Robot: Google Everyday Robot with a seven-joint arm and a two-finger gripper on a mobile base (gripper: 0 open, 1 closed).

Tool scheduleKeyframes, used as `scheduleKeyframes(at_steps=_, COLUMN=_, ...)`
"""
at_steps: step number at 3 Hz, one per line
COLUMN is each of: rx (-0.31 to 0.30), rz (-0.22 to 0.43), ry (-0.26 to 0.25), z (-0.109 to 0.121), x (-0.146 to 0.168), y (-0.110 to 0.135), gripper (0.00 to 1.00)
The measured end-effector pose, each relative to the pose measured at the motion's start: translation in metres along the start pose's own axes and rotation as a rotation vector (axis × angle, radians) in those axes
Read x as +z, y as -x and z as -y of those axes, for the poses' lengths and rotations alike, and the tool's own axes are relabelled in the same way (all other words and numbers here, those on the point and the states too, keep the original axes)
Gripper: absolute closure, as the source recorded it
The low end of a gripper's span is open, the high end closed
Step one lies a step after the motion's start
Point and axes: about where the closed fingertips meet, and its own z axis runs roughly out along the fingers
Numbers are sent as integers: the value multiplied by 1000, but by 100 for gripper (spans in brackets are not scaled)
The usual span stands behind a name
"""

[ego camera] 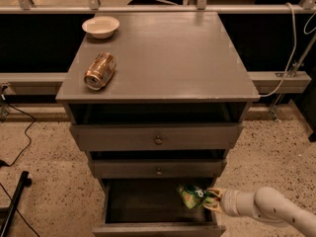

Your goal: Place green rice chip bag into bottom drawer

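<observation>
Your arm (276, 209) is a smooth, glossy off-white tube built of rounded segments, and it grows thicker toward the lower right corner. At the wrist you'll see a short, paler collar. Beyond it the claw (211, 201) has small yellowish fingers (215, 205) and sits at the right side of the open drawer (153, 229), closed on the bag (191, 195).
</observation>
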Motion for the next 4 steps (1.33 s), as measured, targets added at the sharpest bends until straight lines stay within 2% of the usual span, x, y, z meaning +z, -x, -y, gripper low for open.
scheduleKeyframes(at_steps=1, rx=31, rz=15, ry=33, z=-6, x=43, y=-19, gripper=100)
scheduleKeyframes(at_steps=2, rx=68, rz=62, ry=68, z=-11, x=92, y=-27, gripper=99)
scheduleKeyframes(at_steps=4, rx=105, rz=139, ry=88, z=-14, x=134, y=-23, gripper=54)
